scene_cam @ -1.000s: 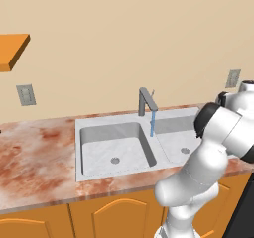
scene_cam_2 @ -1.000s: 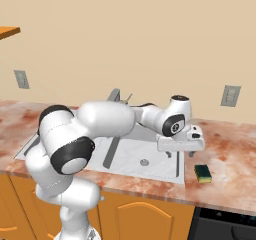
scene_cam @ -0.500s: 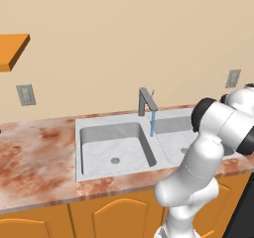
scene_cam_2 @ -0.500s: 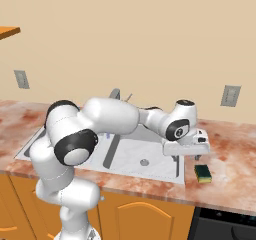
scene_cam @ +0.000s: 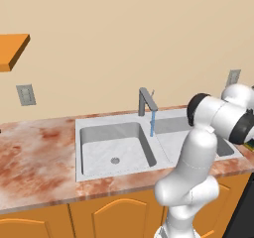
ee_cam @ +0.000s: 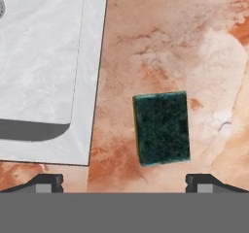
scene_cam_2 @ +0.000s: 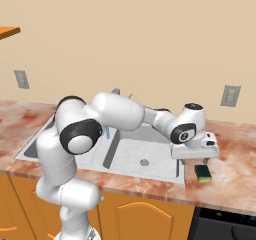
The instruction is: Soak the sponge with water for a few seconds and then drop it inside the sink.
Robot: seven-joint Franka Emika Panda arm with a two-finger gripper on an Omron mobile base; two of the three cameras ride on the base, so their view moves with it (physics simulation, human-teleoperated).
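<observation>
The sponge (ee_cam: 161, 127) lies flat on the marble counter just right of the sink (ee_cam: 92, 81), dark green side up. In the right base view the sponge (scene_cam_2: 202, 172) shows its yellow body near the counter's front edge. My gripper (scene_cam_2: 195, 161) hangs just above it, pointing down, open and empty. In the hand view the gripper (ee_cam: 124, 183) has its fingertips (ee_cam: 48, 182) spread wide, and the sponge sits a little right of centre between them. Water (scene_cam: 153, 123) runs in a thin blue stream from the grey faucet (scene_cam: 147, 101) into the sink (scene_cam: 84, 128).
The counter (scene_cam_2: 235, 149) continues to the right of the sponge. A dark appliance front (scene_cam_2: 225, 224) begins at the lower right. Wall outlets (scene_cam_2: 230, 95) sit above the counter, and an orange shelf (scene_cam: 12, 51) hangs at the upper left.
The hand has swung to the right, off the sink, and come down over the sponge. The jaws have stayed open and the sponge has not moved.
</observation>
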